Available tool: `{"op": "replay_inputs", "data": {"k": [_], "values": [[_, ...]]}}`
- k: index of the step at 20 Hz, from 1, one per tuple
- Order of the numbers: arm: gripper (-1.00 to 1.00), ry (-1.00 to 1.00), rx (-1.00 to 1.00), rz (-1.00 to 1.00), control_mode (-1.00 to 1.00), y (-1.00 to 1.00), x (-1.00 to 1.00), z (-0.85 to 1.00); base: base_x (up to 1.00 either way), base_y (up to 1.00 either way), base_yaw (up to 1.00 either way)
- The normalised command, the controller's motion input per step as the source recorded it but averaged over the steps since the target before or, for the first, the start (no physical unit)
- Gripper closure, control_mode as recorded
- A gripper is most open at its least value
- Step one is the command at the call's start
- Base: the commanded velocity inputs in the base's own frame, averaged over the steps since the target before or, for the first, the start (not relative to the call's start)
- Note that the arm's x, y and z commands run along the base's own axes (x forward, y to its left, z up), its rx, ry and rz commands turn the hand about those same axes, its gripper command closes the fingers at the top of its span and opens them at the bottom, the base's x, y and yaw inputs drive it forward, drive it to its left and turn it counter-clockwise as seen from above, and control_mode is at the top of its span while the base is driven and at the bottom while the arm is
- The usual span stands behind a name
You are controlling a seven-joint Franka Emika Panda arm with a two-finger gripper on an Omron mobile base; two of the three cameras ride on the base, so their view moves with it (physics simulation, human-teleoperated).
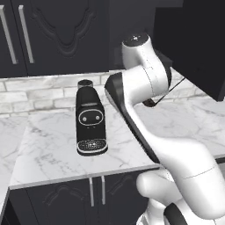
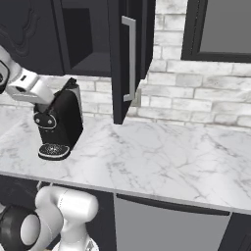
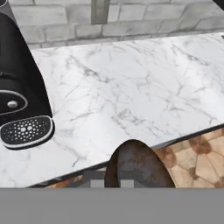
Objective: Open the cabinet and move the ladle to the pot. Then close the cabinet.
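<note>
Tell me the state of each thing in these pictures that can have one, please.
wall cabinet door: swung open, standing out over the counter.
ladle: out of the cabinet, in the air over the counter's front edge, bowl close to the hand camera.
coffee machine: upright on the counter, no cup under its spout.
under-counter cabinet doors: closed.

The cabinet point(image 2: 88, 44) is hanging on the wall above the marble counter's back edge, black, its door point(image 2: 128, 59) standing swung open with a long vertical silver bar handle point(image 2: 131, 59). The ladle's point(image 3: 138, 164) dark rounded bowl is showing over the counter's front edge.
</note>
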Motion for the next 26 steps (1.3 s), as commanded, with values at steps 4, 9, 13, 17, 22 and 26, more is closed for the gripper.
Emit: {"op": "replay_inputs", "data": {"k": [4,9,13,17,22,26], "values": [[1.0,0.24,-0.23,-0.18,-1.0,0.0,-0.23,-0.86,0.0,0.0,0.0],[1.0,0.14,-0.14,-0.19,-1.0,-0.09,-0.45,-0.82,0.0,0.0,0.0],[1.0,0.03,-0.04,-0.18,-1.0,-0.24,-0.29,-0.56,0.0,0.0,0.0],[1.0,0.04,-0.01,-0.15,-1.0,-0.26,0.01,-0.17,0.0,0.0,0.0],[1.0,0.08,-0.08,-0.12,-1.0,-0.24,0.11,-0.05,0.0,0.0,0.0],[1.0,0.03,-0.11,-0.1,-1.0,-0.17,0.06,-0.21,0.0,0.0,0.0]]}}
